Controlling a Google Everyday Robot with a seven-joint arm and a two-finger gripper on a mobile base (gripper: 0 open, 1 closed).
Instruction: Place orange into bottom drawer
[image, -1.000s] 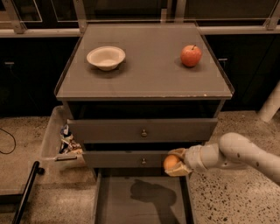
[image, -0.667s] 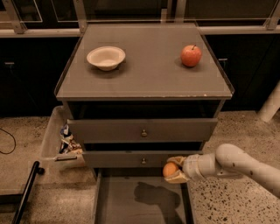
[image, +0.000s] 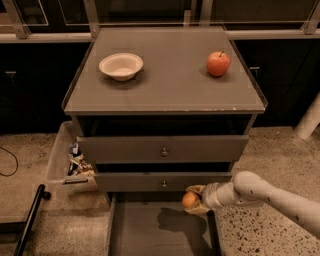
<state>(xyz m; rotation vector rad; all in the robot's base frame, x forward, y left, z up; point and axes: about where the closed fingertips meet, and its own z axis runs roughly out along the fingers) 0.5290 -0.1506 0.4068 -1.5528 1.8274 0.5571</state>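
Observation:
The orange (image: 190, 199) is small, round and plain orange. My gripper (image: 195, 200) is shut on it and holds it above the right part of the bottom drawer (image: 145, 230), just below the front of the middle drawer. The bottom drawer is pulled out, a wide shallow grey tray with a flat floor; the gripper's shadow lies on it. My white arm (image: 270, 197) reaches in from the lower right.
A red-orange apple (image: 218, 63) with a stem and a white bowl (image: 121, 66) sit on the cabinet top (image: 165, 85). Two knobbed drawers (image: 162, 150) are above the bottom one. A bin (image: 70, 162) with packets hangs at the cabinet's left. A black pole (image: 30, 220) stands lower left.
My gripper with the orange has moved a little left and down, closer over the bottom drawer. The arm has dropped lower.

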